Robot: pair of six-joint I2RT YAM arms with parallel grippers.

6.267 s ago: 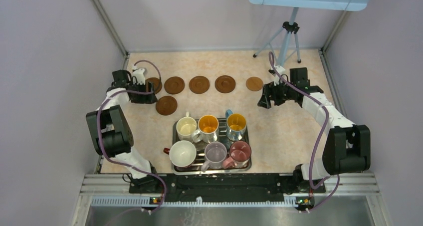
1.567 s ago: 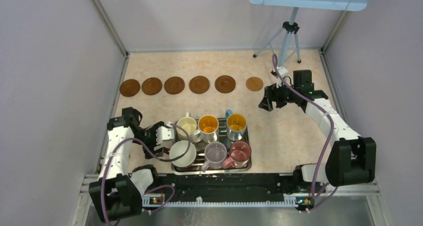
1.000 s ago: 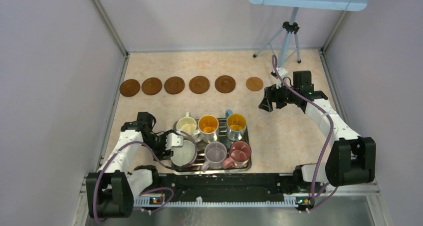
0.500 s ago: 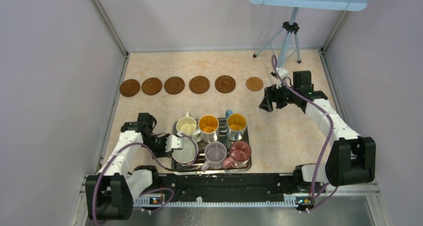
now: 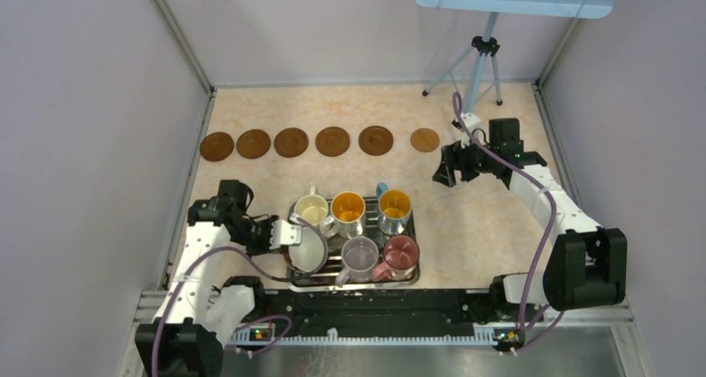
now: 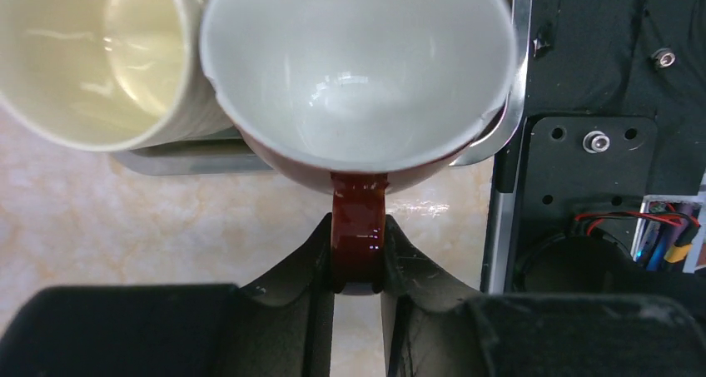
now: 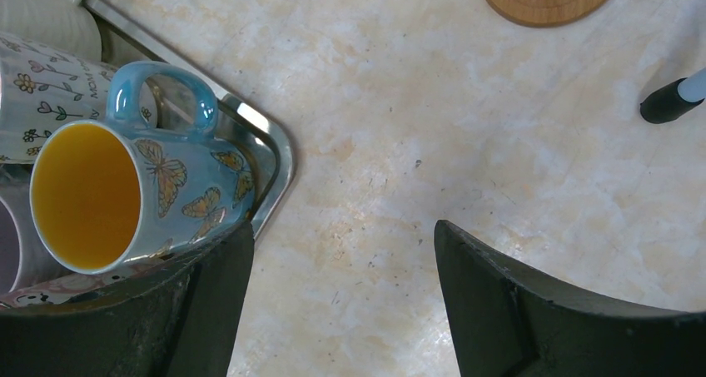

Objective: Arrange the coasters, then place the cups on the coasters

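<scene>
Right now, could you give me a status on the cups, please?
Left jaws shut on red mug handle, mug tilted at tray edge. Right jaws open, empty. Coasters bare. Cream mug close alongside.

The white-and-black left arm [image 5: 194, 256] rises from its base at the near left and folds at the elbow, the wrist pointing right. Its black two-finger left gripper [image 6: 358, 256] is clamped tight on the dark red handle [image 6: 358, 215] of the wide white cup [image 6: 358, 69]. The white-and-black right arm [image 5: 541, 195] reaches far and left from the near right base. The black right gripper [image 7: 341, 260] points down, jaws spread wide, holding nothing.
</scene>
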